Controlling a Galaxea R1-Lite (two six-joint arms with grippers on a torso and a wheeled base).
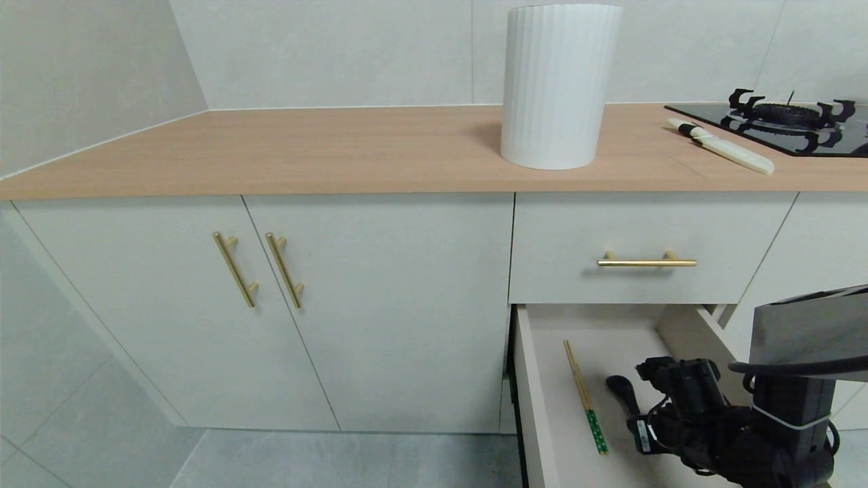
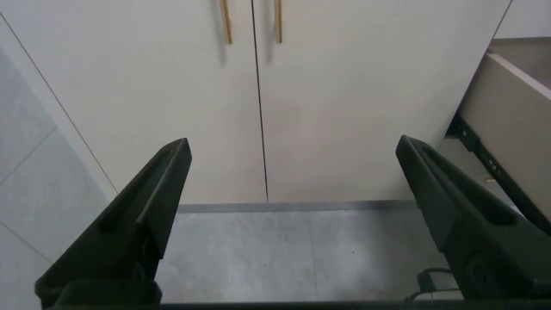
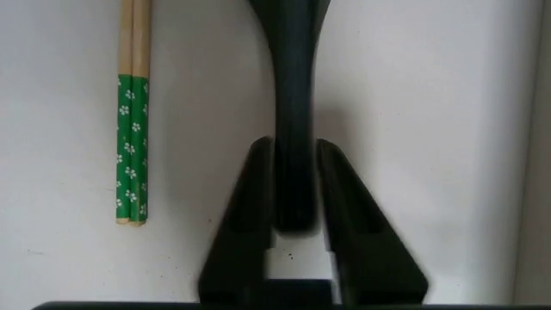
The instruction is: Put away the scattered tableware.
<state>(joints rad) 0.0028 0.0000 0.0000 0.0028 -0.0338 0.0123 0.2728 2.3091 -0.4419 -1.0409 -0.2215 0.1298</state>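
Note:
A black spoon (image 1: 621, 389) lies in the open lower drawer (image 1: 530, 386), beside a pair of wooden chopsticks (image 1: 584, 398) with green flowered ends. My right gripper (image 1: 649, 421) reaches into the drawer. In the right wrist view it (image 3: 295, 194) is opening around the spoon's handle, with the chopsticks (image 3: 133, 120) lying parallel a little way off. A white knife (image 1: 723, 146) with a black band rests on the counter by the stove. My left gripper (image 2: 293, 215) hangs open with nothing in it, low in front of the cabinet doors (image 2: 258, 95).
A tall white ribbed container (image 1: 557, 85) stands on the wooden counter (image 1: 325, 149). A black gas stove (image 1: 790, 122) sits at the far right. The upper drawer (image 1: 647, 247) above the open one is closed. Grey floor tiles (image 2: 284, 254) lie below the left gripper.

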